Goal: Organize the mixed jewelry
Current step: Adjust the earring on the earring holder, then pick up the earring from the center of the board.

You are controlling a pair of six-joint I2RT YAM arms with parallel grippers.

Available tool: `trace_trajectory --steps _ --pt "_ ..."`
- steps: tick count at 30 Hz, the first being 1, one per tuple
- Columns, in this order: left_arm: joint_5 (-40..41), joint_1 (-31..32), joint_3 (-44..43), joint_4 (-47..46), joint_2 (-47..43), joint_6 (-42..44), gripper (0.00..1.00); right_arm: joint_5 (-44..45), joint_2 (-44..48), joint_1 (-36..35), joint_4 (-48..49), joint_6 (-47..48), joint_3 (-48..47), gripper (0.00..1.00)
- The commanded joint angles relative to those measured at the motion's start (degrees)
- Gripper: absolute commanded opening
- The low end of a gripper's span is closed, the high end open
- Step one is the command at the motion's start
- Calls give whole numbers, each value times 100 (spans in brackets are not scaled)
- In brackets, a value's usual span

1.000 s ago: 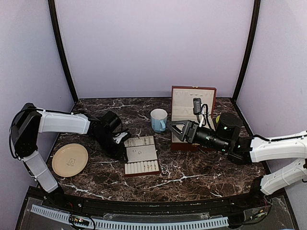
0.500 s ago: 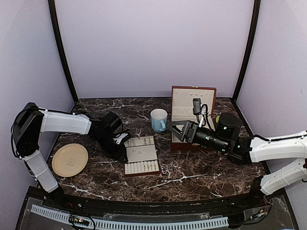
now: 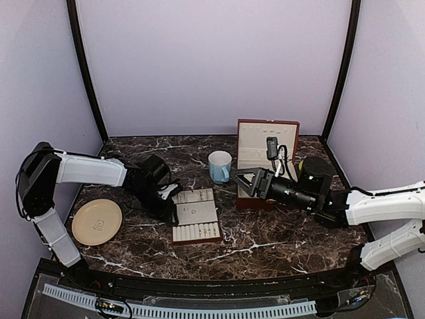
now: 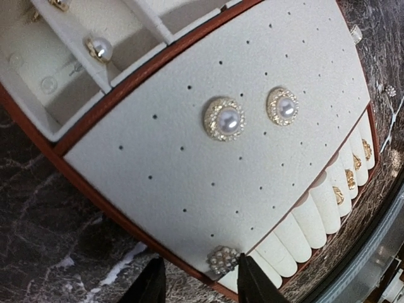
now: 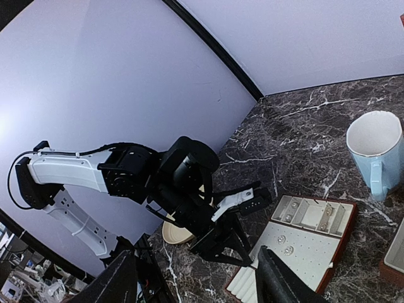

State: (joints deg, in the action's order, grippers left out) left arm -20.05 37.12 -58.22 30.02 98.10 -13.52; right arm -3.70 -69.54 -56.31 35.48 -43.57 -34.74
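Observation:
The cream slotted tray with red-brown rim [image 3: 196, 214] lies mid-table. In the left wrist view its perforated panel [image 4: 189, 164] holds two pearl studs [image 4: 226, 119] and a small cluster stud [image 4: 222, 260] at the near edge. My left gripper [image 4: 199, 285] is open at that edge, its right fingertip [image 4: 249, 281] beside the cluster stud. Small gold rings [image 4: 350, 178] sit in the slots. My right gripper [image 3: 242, 179] is open and empty, held above the table between the tray and the red-brown box [image 3: 265, 149].
A pale blue mug [image 3: 220, 166] stands behind the tray. A tan plate [image 3: 97, 221] lies at the left. Another pearl stud [image 4: 100, 48] sits in a tray compartment. Tiny loose pieces [image 4: 390, 90] lie on the marble beside the tray.
My left gripper has edged slightly toward the tray's left edge. The right arm has hardly moved.

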Motion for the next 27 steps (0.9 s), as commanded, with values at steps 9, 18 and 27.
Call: trace_trajectory --steps 9,18,27 --pt "1299 -149 103 -549 -1918 88 67 721 677 -87 -3023 199 -378 62" --pt "391 -1213 -251 -892 -2086 169 70 1372 -371 -496 -5581 -406 -1388 59" --pt "860 -1655 57 -1734 -2569 764 70 1515 -1935 -562 -6933 -760 -2207 51"
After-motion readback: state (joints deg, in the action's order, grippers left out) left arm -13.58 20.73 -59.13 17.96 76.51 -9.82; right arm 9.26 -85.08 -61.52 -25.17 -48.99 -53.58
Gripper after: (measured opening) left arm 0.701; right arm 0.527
